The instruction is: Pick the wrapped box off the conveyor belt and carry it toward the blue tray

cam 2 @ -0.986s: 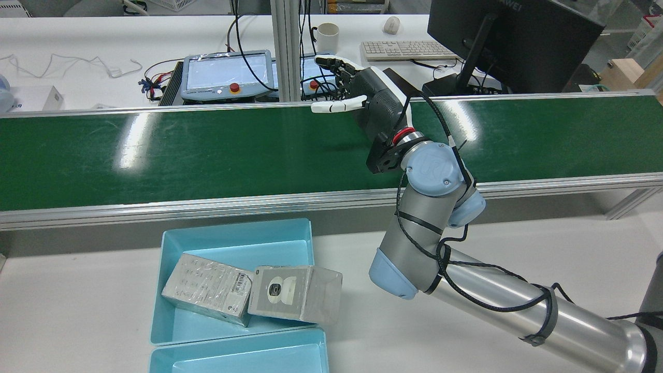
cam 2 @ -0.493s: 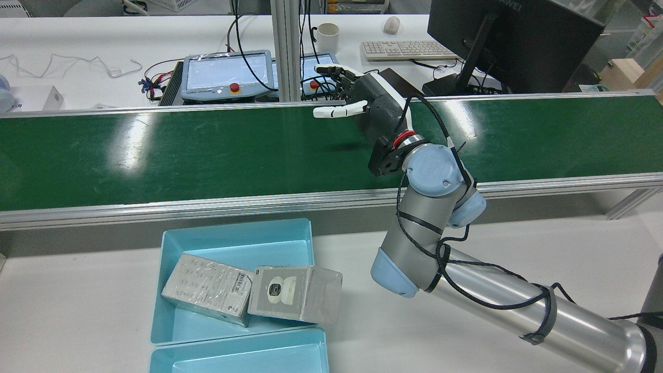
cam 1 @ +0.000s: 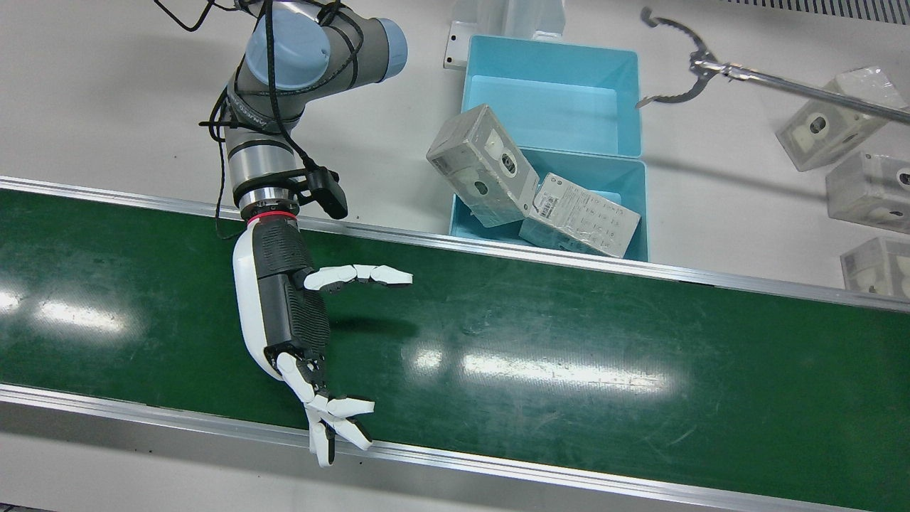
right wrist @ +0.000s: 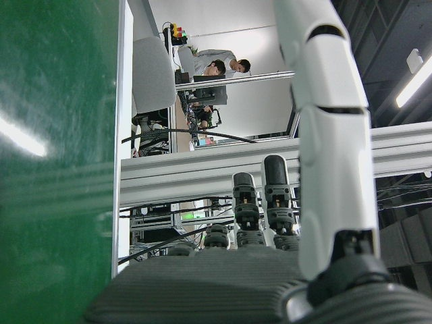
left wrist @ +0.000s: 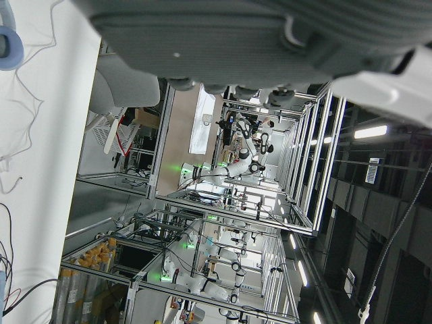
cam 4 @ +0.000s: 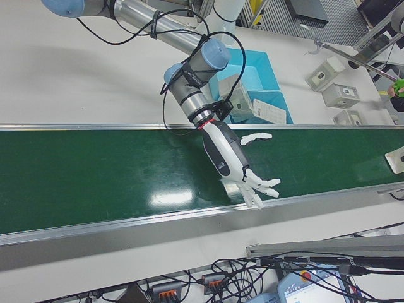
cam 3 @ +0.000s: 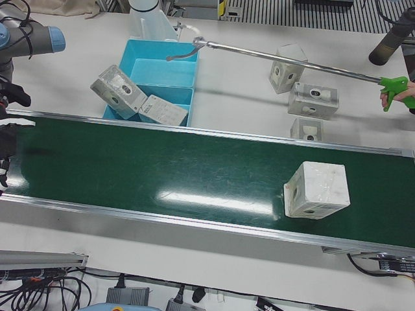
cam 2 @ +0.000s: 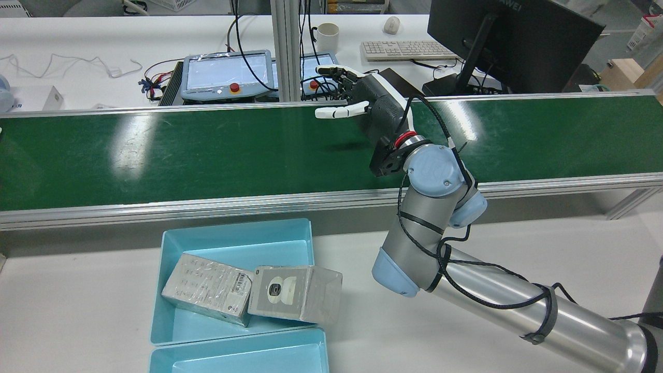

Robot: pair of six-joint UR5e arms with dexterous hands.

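The right hand's fingers (cam 1: 334, 419) are spread apart and hold nothing; the right hand (cam 1: 288, 313) hangs over the conveyor belt (cam 1: 569, 355), reaching across it toward its far edge from the robot. The wrapped box (cam 3: 316, 190) sits on the belt well apart from that hand, toward the robot's left end, nearly cube-shaped with no clear long axis, one corner turned toward the operators' side. The blue tray (cam 2: 176, 321), on the robot's side, holds two wrapped boxes (cam 2: 207, 285); the left hand is released.
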